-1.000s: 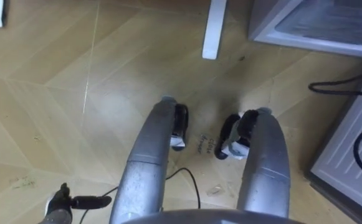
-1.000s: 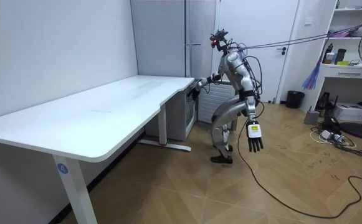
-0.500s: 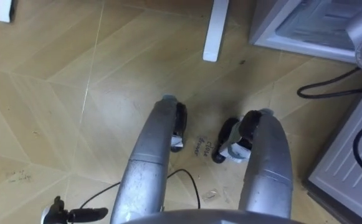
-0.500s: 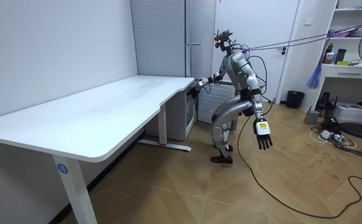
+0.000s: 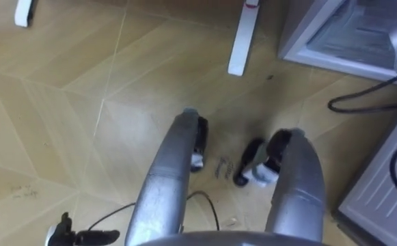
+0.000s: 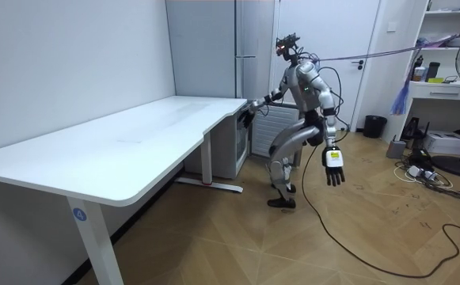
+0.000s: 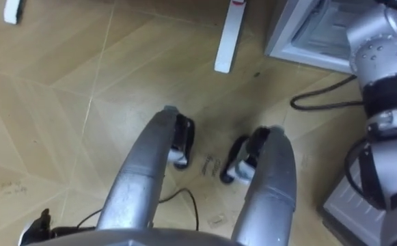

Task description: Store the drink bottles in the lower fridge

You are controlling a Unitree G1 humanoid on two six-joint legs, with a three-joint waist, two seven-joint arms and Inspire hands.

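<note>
Robot stands at the lower fridge (image 5: 352, 31) beside the worktop (image 6: 134, 134). Right robot hand (image 6: 249, 111) reaches toward it, state I cannot tell; left robot hand (image 6: 334, 168) hangs spread, holding nothing. Likely next: fetch a drink

Bright, even light fills the room from above. The white desk (image 6: 134, 138) throws a soft shadow on the wooden floor (image 6: 214, 237) beneath it. Seen from the head, the boards carry a pale sheen, and the open fridge (image 5: 348, 31) looks flatly lit.
</note>
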